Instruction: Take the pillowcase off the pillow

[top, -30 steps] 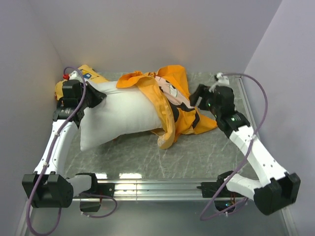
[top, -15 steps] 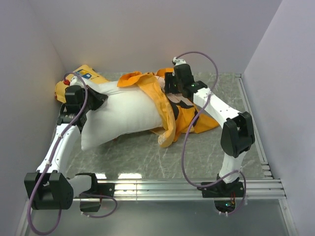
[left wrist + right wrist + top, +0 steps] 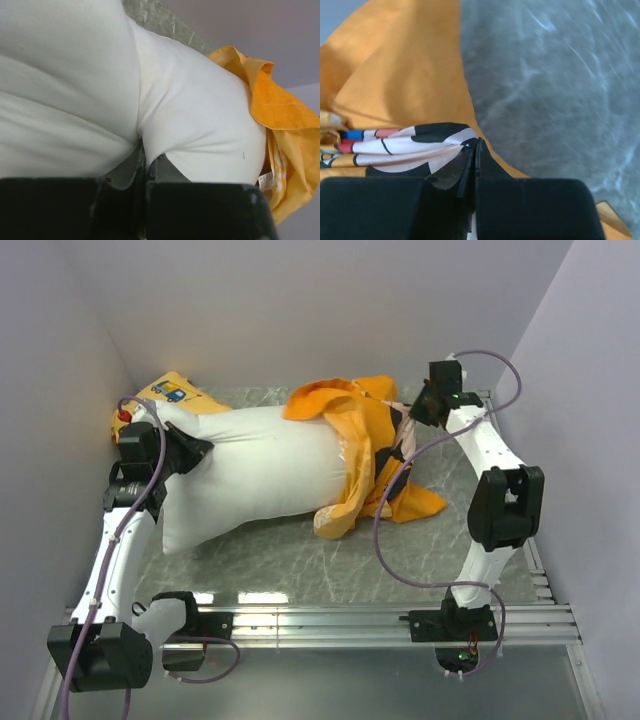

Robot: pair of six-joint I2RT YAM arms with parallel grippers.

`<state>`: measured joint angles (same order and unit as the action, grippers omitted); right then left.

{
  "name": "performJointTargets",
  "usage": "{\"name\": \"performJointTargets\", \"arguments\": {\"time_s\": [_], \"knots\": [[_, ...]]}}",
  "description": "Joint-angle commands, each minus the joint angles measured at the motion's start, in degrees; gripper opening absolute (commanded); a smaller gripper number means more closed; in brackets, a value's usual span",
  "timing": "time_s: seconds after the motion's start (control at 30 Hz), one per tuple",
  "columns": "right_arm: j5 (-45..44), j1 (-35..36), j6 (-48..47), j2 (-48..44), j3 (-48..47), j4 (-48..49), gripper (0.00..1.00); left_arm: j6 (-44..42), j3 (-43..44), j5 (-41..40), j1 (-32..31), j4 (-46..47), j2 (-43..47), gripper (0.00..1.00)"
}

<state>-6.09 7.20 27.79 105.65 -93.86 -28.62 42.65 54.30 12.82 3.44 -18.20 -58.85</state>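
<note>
The white pillow (image 3: 250,475) lies across the left and middle of the table, most of it bare. Bunched over its right end is the orange pillowcase (image 3: 365,435), its black-and-white print showing. At the pillow's left end my left gripper (image 3: 196,452) is shut on a pinch of white pillow fabric (image 3: 145,150); the pillowcase (image 3: 282,115) hangs at the far right of that view. At the back right my right gripper (image 3: 410,420) is shut on a fold of the pillowcase, the printed cloth (image 3: 420,145) caught between its tips (image 3: 476,144).
A small yellow pillow (image 3: 172,392) lies in the back left corner behind my left arm. Walls close in at the left, back and right. A metal rail (image 3: 320,620) runs along the near edge. Bare marble tabletop (image 3: 560,75) lies right of the pillowcase.
My right gripper has shut on the pillowcase and pulled towards the back right, dragging the orange cover off more of the pillow. My left gripper has kept its grip.
</note>
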Motion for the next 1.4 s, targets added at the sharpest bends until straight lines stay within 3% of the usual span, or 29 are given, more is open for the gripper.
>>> {"name": "performJointTargets", "arguments": {"time_s": [0.0, 0.1, 0.17, 0.2, 0.3, 0.47, 0.67, 0.83, 0.97, 1.07, 1.13, 1.17, 1.23, 1.27, 1.37], "knots": [[-5.43, -6.5, 3.06, -5.0, 3.15, 1.54, 0.0, -1.17, 1.51, -8.53, 4.12, -1.85, 1.46, 0.0], [-0.69, -4.05, 1.92, -7.46, 5.62, 3.56, 0.02, -0.64, 1.59, -6.76, 4.2, -0.26, 0.49, 0.0], [-2.25, -1.06, 0.0, -10.79, 7.37, 3.31, 0.3, -0.82, 1.94, -4.83, 4.2, 0.26, -0.73, 0.0], [-4.09, 0.52, -0.8, -12.38, 8.34, 3.14, 0.55, -0.9, 2.38, -4.56, 4.12, 0.27, -1.09, 0.0], [-9.36, 6.32, -1.25, -21.13, 15.18, 5.23, 0.76, -0.82, 3.44, -4.47, 3.94, 0.09, -1.97, 0.01], [-7.19, 12.21, 4.89, -40.73, 38.19, 14.01, 0.8, -0.73, 4.14, -5.17, 3.5, 0.26, -2.41, 0.06], [-12.18, 23.8, 13.41, -53.77, 59.57, 21.06, 0.8, -1.17, 5.46, -5.26, 2.62, 0.0, -3.11, 0.2], [-13.17, 30.94, 18.69, -54.06, 68.54, 28.16, 0.81, -2.31, 7.22, -7.72, 0.52, -0.61, -2.5, 0.27], [-12.62, 31.65, 19.05, -45.83, 69.17, 36.17, 0.82, -3.8, 8.54, -8.43, -1.24, -1.4, -2.93, 0.31], [-15.26, 31.73, 18.44, -40.26, 65.66, 36.71, 0.76, -6.35, 10.82, -8.16, -2.73, -2.89, -4.25, 0.38], [-17.46, 31.73, 17.74, -39.99, 64.43, 37.85, 0.62, -7.84, 13.19, -8.77, -3.09, -4.65, -5.13, 0.47], [-18.77, 31.82, 17.3, -40.25, 63.81, 37.68, 0.35, -9.33, 14.5, -9.3, -5.18, -4.92, -5.31, 0.5], [-19.84, 31.73, 15.98, -40.61, 59.96, 34.88, 0.05, -11.09, 16.35, -9.13, -6.34, -6.14, -6.53, 0.6], [-19.93, 31.73, 15.11, -41.39, 58.02, 31.12, 0.0, -13.02, 18.88, -9.74, -8.0, -7.11, -7.15, 0.63], [-19.66, 32.96, 10.72, -45.85, 50.2, 25.21, 0.0, -17.32, 24.42, -12.63, -13.78, -10.62, -9.0, 0.71]]}}
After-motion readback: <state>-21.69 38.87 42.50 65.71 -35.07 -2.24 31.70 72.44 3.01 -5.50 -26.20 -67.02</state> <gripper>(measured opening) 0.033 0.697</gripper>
